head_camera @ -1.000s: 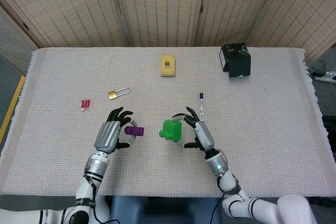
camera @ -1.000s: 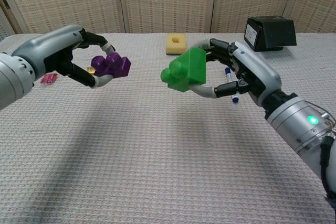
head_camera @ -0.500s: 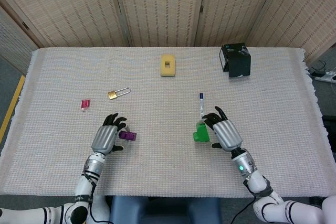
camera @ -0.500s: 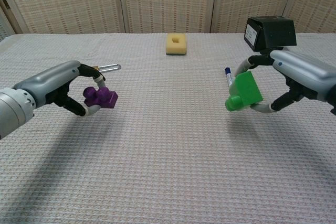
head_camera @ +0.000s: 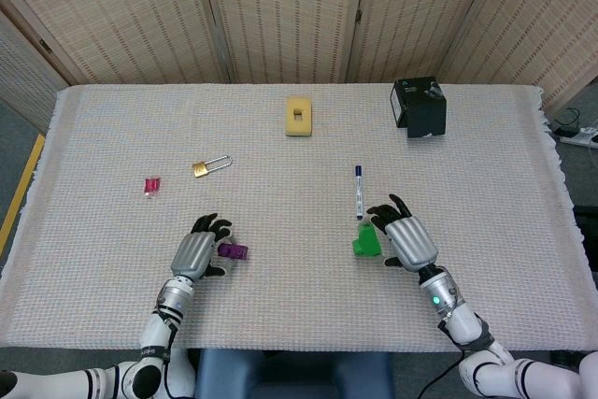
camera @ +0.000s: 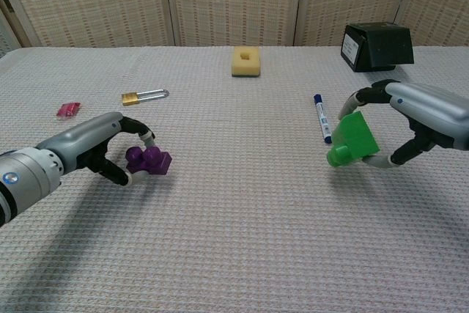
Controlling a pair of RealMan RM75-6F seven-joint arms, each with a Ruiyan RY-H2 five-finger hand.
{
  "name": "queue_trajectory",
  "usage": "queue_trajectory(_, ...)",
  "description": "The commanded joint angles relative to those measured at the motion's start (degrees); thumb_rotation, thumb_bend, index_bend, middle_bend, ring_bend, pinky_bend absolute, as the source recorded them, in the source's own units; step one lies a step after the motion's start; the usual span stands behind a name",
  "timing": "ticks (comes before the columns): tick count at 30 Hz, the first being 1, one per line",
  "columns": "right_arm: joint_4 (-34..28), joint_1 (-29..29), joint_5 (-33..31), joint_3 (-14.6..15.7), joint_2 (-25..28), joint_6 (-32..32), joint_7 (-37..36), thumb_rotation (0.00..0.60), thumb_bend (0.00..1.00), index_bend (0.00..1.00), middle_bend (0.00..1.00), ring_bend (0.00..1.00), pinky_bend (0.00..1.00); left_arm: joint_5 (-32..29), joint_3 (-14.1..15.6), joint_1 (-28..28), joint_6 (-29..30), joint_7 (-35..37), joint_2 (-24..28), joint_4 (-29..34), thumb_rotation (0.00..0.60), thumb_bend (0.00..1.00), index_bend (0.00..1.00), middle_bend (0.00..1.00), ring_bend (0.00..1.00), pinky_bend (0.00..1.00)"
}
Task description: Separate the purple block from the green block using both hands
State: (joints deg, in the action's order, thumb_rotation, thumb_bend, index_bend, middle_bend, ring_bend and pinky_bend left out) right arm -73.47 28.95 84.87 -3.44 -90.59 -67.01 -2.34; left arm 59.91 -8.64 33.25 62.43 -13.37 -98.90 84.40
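Left hand [camera: 102,153] low, pinching purple block [camera: 149,160], right hand [camera: 418,119] gripping tilted green block [camera: 352,139], well apart

right hand [head_camera: 408,241] hides only a small part of green block [head_camera: 365,242]; box label [camera: 350,49] unreadable

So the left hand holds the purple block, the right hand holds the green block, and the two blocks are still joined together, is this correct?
Not quite. The left hand holds the purple block and the right hand holds the green block, but the two blocks are apart, far from each other across the table. The chest view shows this plainly, and the head view agrees.
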Motion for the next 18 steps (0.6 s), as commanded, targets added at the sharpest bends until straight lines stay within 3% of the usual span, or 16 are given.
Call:
queue_trajectory(1, 0.44, 0.44, 1.3, 0.91, 1.3, 1.18, -2.07, 0.6, 0.3, 0.4, 0.07, 0.09, 0.0, 1.22, 0.56, 0.14, -1.44, 0.93, 0.09, -0.64, 0.6, 0.47, 0.58, 0.21, 0.0, 0.0)
queue_trajectory(4, -0.36, 0.82, 1.78, 1.52, 2.6, 2.43, -2.27, 0.6, 0.3, 0.22, 0.01, 0.04, 0.0, 1.39, 0.94, 0.46, -2.95, 0.83, 0.64, -0.57, 0.6, 0.47, 0.36, 0.16, 0.0, 0.0)
queue_trajectory(6, -1.36, 1.16, 2.05, 1.91, 3.73, 3.49, -2.82, 0.6, 0.3, 0.09, 0.0, 0.02, 0.0, 0.8, 1.06, 0.71, -4.24, 0.51, 1.23, -0.11, 0.6, 0.46, 0.17, 0.1, 0.0, 0.0)
queue_trajectory(8, -2.01, 1.35, 2.12, 2.1, 4.59, 4.11, -2.83, 0.6, 0.3, 0.0, 0.0, 0.0, 0.0, 0.54, 1.0, 0.8, -4.93, 0.69, 1.61, 0.22, 0.6, 0.46, 0.08, 0.07, 0.0, 0.0)
queue_trajectory(18, -6.73, 1.57, 1.72, 2.2, 8.96, 5.53, -1.11, 0.6, 0.3, 0.0, 0.0, 0.0, 0.0, 1.84, 0.38, 0.6, -5.01, 2.71, 2.52, 1.9, 0.6, 0.43, 0.01, 0.04, 0.0, 0.0)
